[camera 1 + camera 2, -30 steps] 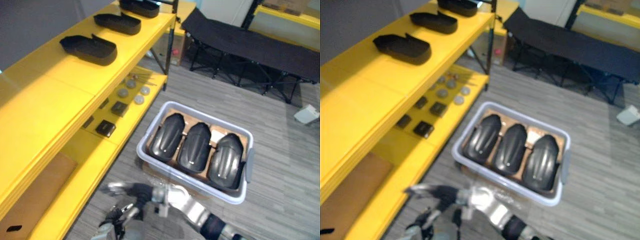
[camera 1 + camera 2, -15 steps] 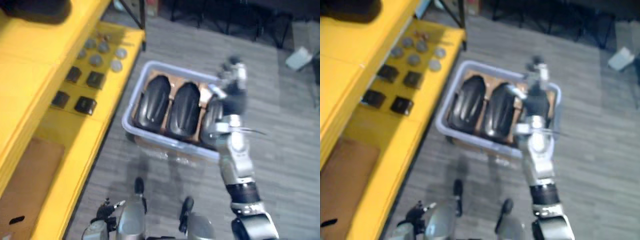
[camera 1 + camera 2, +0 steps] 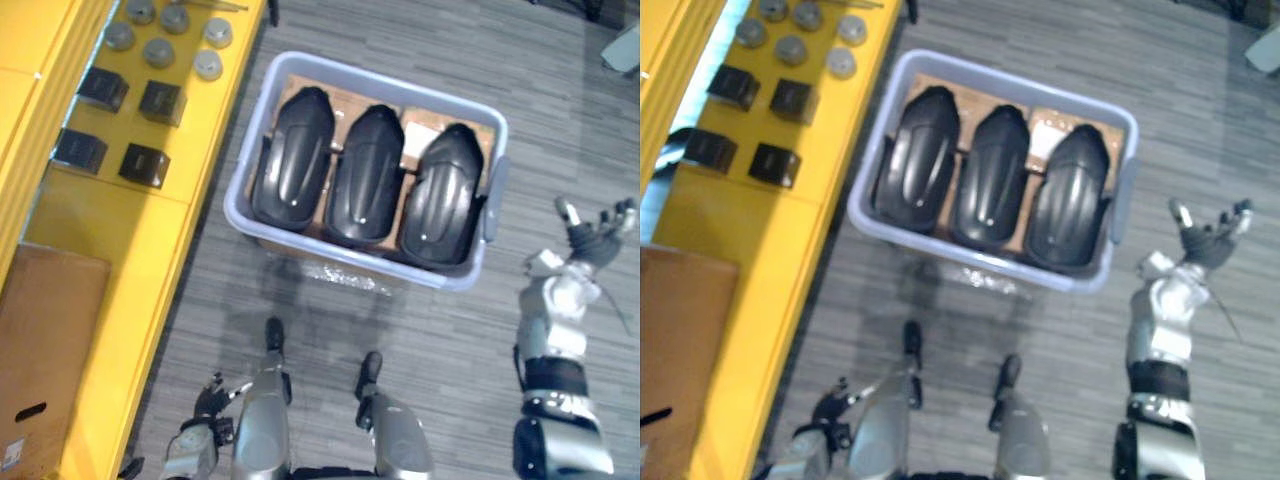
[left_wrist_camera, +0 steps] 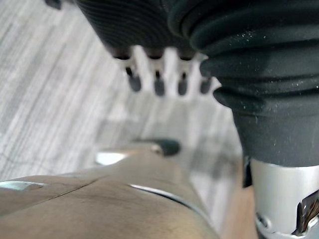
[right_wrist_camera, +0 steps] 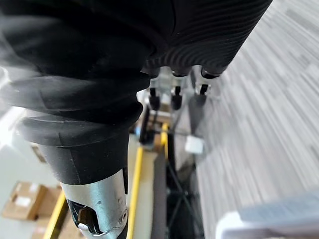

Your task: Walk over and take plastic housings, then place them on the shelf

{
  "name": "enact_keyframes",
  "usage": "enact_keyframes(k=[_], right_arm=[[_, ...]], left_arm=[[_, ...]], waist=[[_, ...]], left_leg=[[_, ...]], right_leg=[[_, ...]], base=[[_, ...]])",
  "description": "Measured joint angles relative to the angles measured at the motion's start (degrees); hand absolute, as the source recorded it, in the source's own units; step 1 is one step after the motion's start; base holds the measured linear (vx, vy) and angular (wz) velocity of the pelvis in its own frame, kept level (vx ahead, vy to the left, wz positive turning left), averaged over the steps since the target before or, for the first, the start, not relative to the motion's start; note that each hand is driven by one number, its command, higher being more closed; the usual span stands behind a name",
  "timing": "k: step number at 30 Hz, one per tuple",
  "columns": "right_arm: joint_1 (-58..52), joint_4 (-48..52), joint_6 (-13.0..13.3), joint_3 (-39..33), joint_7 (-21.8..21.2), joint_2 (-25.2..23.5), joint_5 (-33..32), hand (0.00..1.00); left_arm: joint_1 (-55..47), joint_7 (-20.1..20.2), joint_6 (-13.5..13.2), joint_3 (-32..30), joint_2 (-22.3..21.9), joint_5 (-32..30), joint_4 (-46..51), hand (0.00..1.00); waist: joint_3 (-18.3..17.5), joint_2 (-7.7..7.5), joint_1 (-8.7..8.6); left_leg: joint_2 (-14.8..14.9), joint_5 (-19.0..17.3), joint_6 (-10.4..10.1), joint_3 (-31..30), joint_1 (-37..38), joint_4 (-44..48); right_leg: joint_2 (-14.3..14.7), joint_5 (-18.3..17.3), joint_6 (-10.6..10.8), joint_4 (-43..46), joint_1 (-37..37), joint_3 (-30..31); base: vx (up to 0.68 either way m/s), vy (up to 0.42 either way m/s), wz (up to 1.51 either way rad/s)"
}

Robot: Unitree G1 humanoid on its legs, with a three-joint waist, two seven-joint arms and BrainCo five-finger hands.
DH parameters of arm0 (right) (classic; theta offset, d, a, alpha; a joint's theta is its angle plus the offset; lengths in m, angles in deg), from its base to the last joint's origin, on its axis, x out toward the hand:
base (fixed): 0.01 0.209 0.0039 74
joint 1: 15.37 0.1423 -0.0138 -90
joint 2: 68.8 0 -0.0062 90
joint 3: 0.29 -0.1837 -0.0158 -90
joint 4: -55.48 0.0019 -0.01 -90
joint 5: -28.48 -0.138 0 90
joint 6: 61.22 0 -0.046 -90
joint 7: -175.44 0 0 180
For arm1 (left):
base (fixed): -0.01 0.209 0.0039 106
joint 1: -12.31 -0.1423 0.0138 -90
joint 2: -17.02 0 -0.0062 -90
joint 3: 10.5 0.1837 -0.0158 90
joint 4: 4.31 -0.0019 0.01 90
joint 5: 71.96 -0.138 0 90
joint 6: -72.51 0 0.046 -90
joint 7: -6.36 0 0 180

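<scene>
- Black plastic housings (image 3: pixel 365 175): three lie side by side in the grey bin (image 3: pixel 350 263), upper centre, beside your yellow shelf (image 3: pixel 110 240).
- Your right hand (image 3: pixel 590 238): fingers spread, empty, right edge.
- Your left hand (image 4: pixel 158 85): fingers straight, empty.

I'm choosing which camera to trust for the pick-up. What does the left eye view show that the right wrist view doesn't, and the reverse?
The left eye view gives the three black plastic housings lying side by side in the grey bin, plus the yellow shelf beside it carrying small black boxes and grey discs. The right wrist view adds distant yellow rails and cardboard boxes. Both share the right hand, open and empty, off the bin's right end, and the grey floor; a pale edge in the wrist view may be the bin's rim.
</scene>
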Motion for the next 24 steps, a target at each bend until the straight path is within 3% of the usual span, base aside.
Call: enact_keyframes(k=[3,7,10,16,19,24], right_arm=[[3.3,-7.9,0.0,-0.4,-1.8,4.4,-0.9,0.0],[7.3,-16.4,0.1,-0.7,-3.2,8.2,-1.1,0.0],[11.4,-20.4,-1.3,0.9,-3.7,11.6,-1.0,0.0],[14.9,-22.9,-5.4,2.9,-4.0,15.2,-1.0,0.0],[15.1,-24.9,-6.7,3.5,-5.1,15.3,-1.0,0.0],[15.4,-26.2,-7.5,5.4,-7.1,15.3,-0.7,0.0]], left_arm=[[0.8,0.2,0.8,0.0,-1.4,14.2,-0.1,0.0],[0.8,1.0,1.2,-0.1,-2.8,13.7,-1.5,0.0],[0.5,1.3,2.1,-0.2,-3.0,13.9,-4.8,0.0],[-0.3,3.6,3.4,-0.4,-4.1,14.5,-6.2,0.0],[-0.4,5.3,3.5,-0.4,-4.4,18.0,-6.8,0.0],[-0.5,8.8,3.5,-0.5,-4.5,20.0,-6.7,0.0]], waist=[[1.2,2.05,0.9],[2.6,5.78,1.53],[3.2,7.43,2.43],[3.3,7.8,2.22],[3.5,8.18,2.61],[3.5,8.59,2.58]], left_leg=[[-0.8,0.2,0.3,-1.1,-0.6,0.1],[-2.1,0.9,1.0,-3.0,-2.7,0.1],[-2.4,1.2,1.2,-3.3,-3.5,0.2],[-3.6,1.5,1.6,-4.6,-4.5,1.0],[-3.8,1.5,1.6,-4.8,-4.5,1.0],[-4.1,1.7,1.7,-4.9,-5.2,1.0]], right_leg=[[-0.7,0.0,0.0,0.5,-0.4,-0.4],[-1.8,-1.4,0.6,2.5,-2.1,-1.7],[-2.4,-2.0,0.9,3.7,-3.2,-1.8],[-3.9,-3.5,1.1,6.9,-4.8,-3.1],[-4.4,-4.1,1.1,7.9,-5.1,-3.2],[-4.7,-4.4,1.2,8.7,-5.8,-3.2]], base=[[-0.01,0.038,0.16],[-0.04,0.034,0.25],[-0.03,0.015,0.06],[-0.01,0.014,0.12],[-0.01,0.007,0.09],[0.0,0.001,0.01]])
